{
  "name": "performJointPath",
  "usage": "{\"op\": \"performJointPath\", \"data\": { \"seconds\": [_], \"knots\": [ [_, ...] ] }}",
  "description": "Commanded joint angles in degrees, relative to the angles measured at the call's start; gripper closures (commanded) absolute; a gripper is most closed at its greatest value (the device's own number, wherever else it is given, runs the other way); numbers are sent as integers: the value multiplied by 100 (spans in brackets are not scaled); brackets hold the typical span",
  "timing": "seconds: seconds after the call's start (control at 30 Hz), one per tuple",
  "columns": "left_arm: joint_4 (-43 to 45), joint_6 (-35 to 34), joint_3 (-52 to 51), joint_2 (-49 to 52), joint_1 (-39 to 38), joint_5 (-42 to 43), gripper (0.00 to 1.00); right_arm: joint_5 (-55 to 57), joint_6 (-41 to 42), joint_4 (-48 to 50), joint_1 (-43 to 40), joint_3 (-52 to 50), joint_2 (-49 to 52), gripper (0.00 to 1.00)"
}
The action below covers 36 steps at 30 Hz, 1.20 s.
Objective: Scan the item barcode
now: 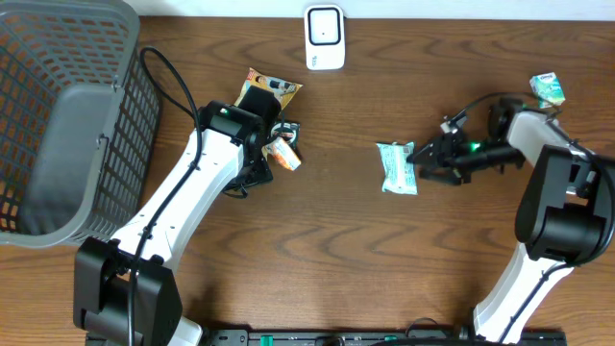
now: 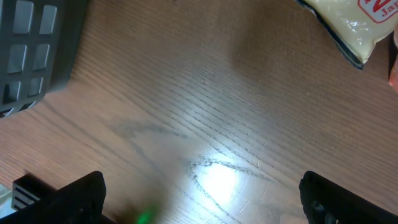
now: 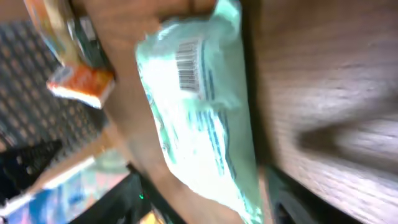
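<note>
Your item is the pale green packet [image 1: 397,168], lying flat on the table [image 1: 317,250] a little right of the frame's centre in the overhead view. Its long axis runs roughly top to bottom of that frame. The right gripper [image 1: 430,161] sits just to the right of it, reaching in leftward across the short side, so this arm is plainly the nearer one.

In the right wrist view the two dark fingers stand apart at the bottom of the frame, with the packet's near end between them. The claw looks partly opened rather than clamped. You cannot tell from these views whether either finger touches the wrapper. The barcode [image 3: 189,65] faces up near the packet's far end, in the upper middle of that view.

The white scanner [image 1: 324,38] stands at the top edge of the overhead frame, up and to the left of the packet and well apart from it. I judge that any carry would go that way, with the barcode end leading.

Your left gripper [image 2: 199,202] is spread wide over bare wood and holds nothing. That arm hangs left of centre, beside an orange packet [image 1: 283,156], farther from the item.
</note>
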Motion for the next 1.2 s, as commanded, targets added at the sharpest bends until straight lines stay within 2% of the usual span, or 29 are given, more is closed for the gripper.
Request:
{"op": "performJointPath", "data": {
  "seconds": [0.0, 0.2, 0.37, 0.5, 0.63, 0.67, 0.9, 1.17],
  "knots": [
    [-37, -50, -33, -31, 17, -94, 3, 304, -341, -153, 26, 238, -184, 31],
    [-37, -50, -33, -31, 17, -94, 2, 841, -275, 122, 280, 15, -179, 20],
    [-37, -50, -33, -31, 17, -94, 2, 1132, 372, 887, 557, -389, -179, 21],
    [-37, -48, -33, -31, 17, -94, 2, 1128, 673, 1432, 809, -739, -179, 41],
    [-37, -50, -33, -31, 17, -94, 2, 1132, 702, 1515, 1080, -850, -179, 93],
    [-37, -50, -33, -31, 17, -94, 2, 1126, 702, 1519, 1143, -846, -181, 99],
    [-37, -48, -33, -31, 17, -94, 2, 1014, 654, 1141, 1344, -330, -232, 99],
    [-37, -50, -33, -31, 17, -94, 2, 999, -26, 693, 1888, 785, -844, 99]
  ]
}}
